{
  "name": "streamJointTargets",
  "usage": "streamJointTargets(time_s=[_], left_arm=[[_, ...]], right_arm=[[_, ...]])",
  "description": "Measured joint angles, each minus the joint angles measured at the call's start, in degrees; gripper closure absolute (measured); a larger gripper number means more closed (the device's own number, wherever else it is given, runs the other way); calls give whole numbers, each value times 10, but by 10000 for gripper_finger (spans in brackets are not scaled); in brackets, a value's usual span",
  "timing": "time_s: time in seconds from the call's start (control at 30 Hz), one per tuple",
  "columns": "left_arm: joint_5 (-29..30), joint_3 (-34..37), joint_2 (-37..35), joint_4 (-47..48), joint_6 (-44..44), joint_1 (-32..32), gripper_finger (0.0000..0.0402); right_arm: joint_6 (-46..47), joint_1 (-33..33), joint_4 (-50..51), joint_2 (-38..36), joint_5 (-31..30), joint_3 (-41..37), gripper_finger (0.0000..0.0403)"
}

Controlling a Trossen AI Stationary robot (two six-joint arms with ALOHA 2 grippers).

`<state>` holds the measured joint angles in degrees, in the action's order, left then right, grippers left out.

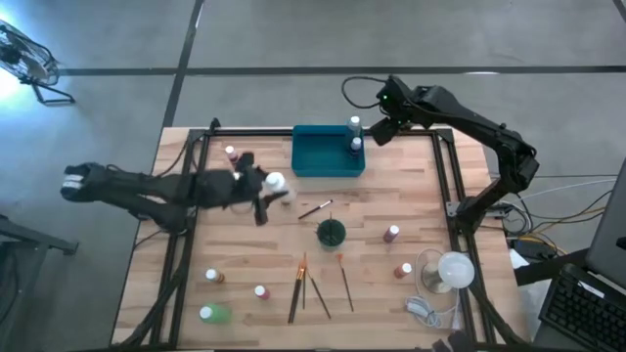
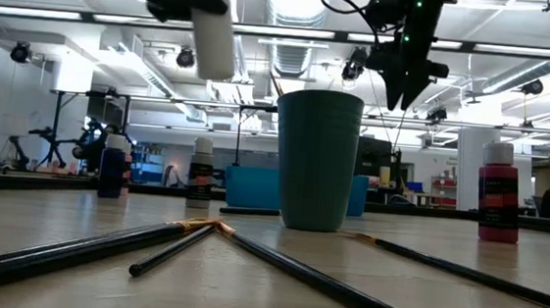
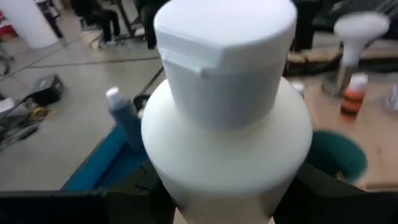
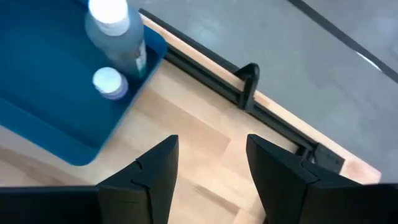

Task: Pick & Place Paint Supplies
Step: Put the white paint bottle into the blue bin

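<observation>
A white bottle with a white cap (image 1: 275,182) hangs above the table's middle left, with my left gripper (image 1: 264,190) shut on it. In the left wrist view the bottle (image 3: 227,106) fills the picture, cap up. The teal tray (image 1: 323,154) lies at the far middle with two capped bottles (image 1: 356,135) standing in its right end. My right gripper (image 4: 211,168) hovers open over the bare wood just right of the tray, with nothing between its fingers. Other small bottles (image 1: 392,234) stand about the table, and brushes (image 1: 298,286) lie near the front. My left gripper pinches the white bottle's body (image 3: 163,184) between its two fingers, one on each side, below the shoulder. The fingers come nearly level from the table's left, across the bottle. The cap (image 3: 224,56) points up. The bottle is lifted well clear of the table.
A dark green cup (image 1: 331,232) stands at the table's middle. A thin brush (image 1: 315,209) lies between the cup and the tray. A green bottle (image 1: 216,314) lies at the near left. A white lamp-like thing and a clear glass (image 1: 442,272) stand at the near right.
</observation>
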<state>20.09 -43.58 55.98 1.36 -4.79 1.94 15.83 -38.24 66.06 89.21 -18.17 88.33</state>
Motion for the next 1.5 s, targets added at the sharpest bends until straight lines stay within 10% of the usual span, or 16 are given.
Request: streamJointTargets(time_s=[0.47,1.0,1.5], left_arm=[[-271,-72,172,-109,-42,-229,214],[-353,-327,446,-83,-110,-331,214],[-401,-359,508,-78,-98,-372,216]], right_arm=[[-37,-71,-5,0,0,0,230],[-60,-93,-5,0,1,-1,219],[-51,-96,-21,0,6,-12,255]])
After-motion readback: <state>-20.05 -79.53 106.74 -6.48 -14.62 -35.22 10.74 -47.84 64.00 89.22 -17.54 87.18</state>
